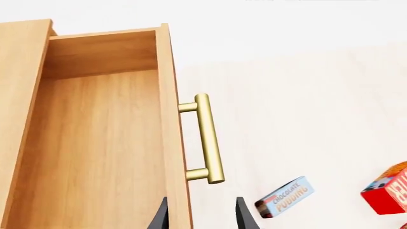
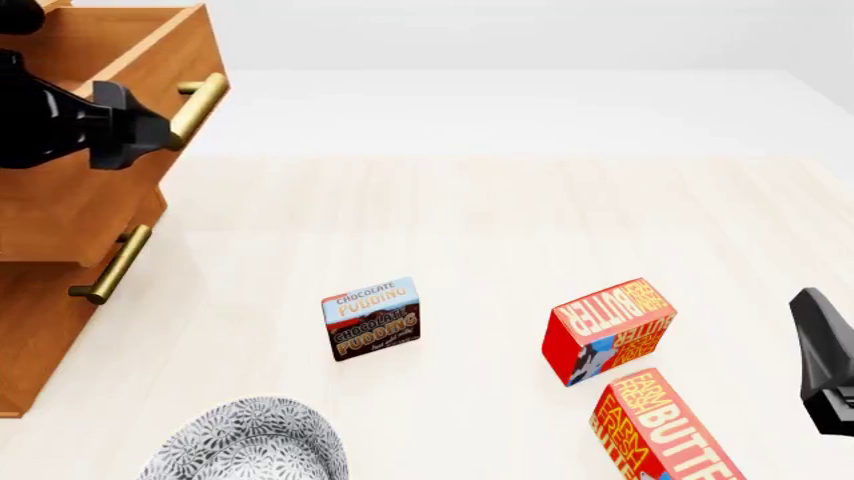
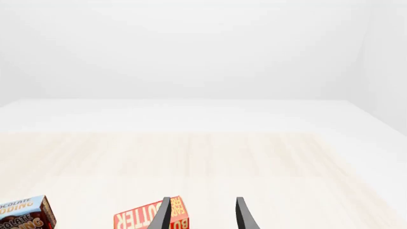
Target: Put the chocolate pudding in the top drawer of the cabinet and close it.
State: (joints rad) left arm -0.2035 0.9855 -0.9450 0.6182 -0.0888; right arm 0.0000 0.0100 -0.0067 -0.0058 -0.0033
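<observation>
2 black grippers are spread open, holding nothing; the left gripper hovers above the pulled-out orange-brown wooden top drawer. Next, I judge, comes grasping the small blue-and-brown chocolate pudding lying on the table.

chocolate pudding upright on table (blue-brown box); top drawer open, cabinet left.

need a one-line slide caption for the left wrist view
Left claw open above the pulled-out, empty top drawer, brass handle between it and the chocolate pudding on the table.
</observation>
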